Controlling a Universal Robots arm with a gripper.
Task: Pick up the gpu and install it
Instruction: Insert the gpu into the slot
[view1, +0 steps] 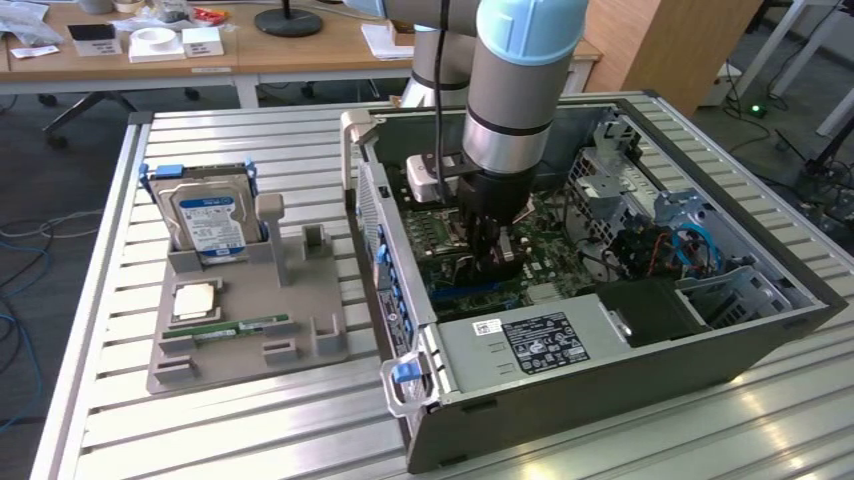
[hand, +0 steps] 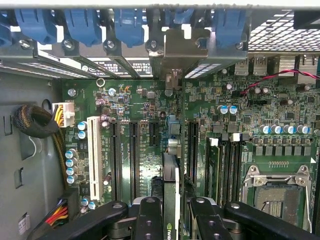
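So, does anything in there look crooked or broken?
Nothing stands out. The gripper holds the card upright on its edge over the green board inside the open computer case, parallel to the long slots, not tilted. No loose or damaged parts show. Outside, the hard drive stands straight in its grey holder.

One gpu (hand: 170, 185), one hard drive (view1: 207, 215), one case (view1: 601, 385)

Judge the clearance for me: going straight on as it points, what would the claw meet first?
Probably the motherboard: the card in the claw hangs edge-on above its black slots, though depth is hard to judge.
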